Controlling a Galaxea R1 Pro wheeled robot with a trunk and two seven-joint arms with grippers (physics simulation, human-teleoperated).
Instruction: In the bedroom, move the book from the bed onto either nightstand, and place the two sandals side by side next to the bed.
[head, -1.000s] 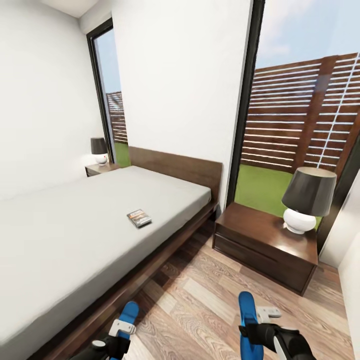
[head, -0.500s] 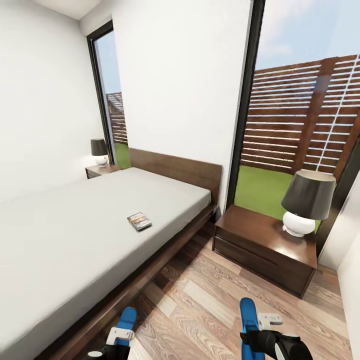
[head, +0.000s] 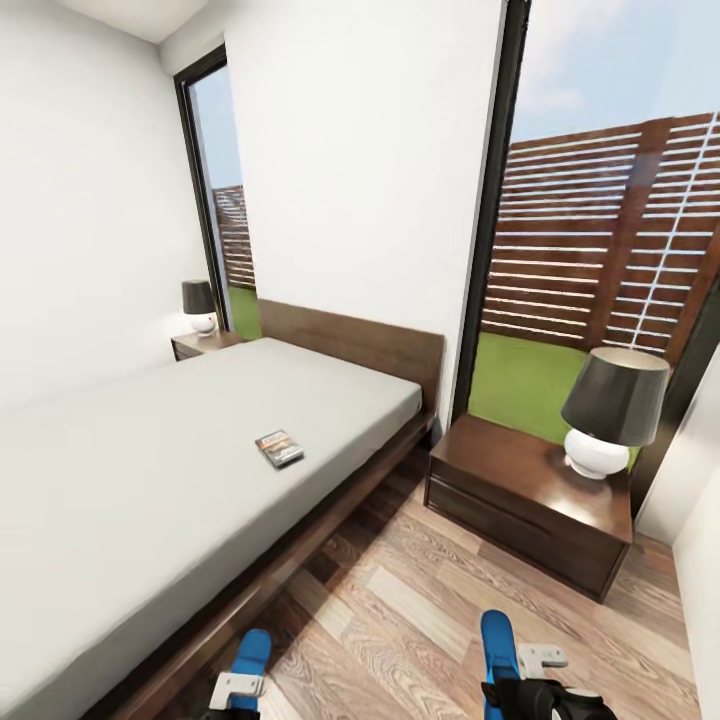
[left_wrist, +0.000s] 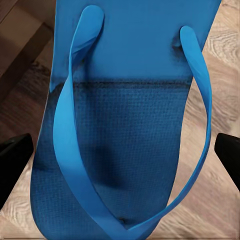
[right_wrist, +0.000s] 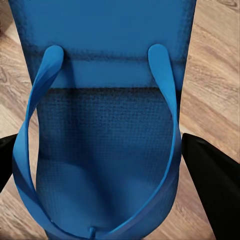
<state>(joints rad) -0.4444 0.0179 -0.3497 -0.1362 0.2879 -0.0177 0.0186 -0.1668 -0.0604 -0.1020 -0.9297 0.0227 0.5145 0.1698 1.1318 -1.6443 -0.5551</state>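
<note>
The book (head: 279, 448) lies flat on the pale-grey mattress of the bed (head: 150, 470), near its right edge. One nightstand (head: 520, 495) stands right of the bed with a lamp on top; the other nightstand (head: 198, 343) is at the far side. At the picture's lower edge, my left gripper (head: 233, 692) is shut on one blue sandal (head: 250, 652) and my right gripper (head: 515, 692) on the other sandal (head: 496, 645), both above the wood floor. In the wrist views each sandal (left_wrist: 130, 140) (right_wrist: 105, 130) sits strap-up between black fingers (left_wrist: 12, 167) (right_wrist: 215, 185).
A dark-shaded lamp (head: 610, 410) takes up the right part of the near nightstand's top. Wood-plank floor (head: 420, 600) runs between the bed frame and that nightstand. Tall windows (head: 610, 220) show a fence and grass. A white wall closes in at the far right.
The whole picture has shifted slightly, so the camera moved. Both grippers with their sandals sit lower in the head view than before. The book has stayed on the bed.
</note>
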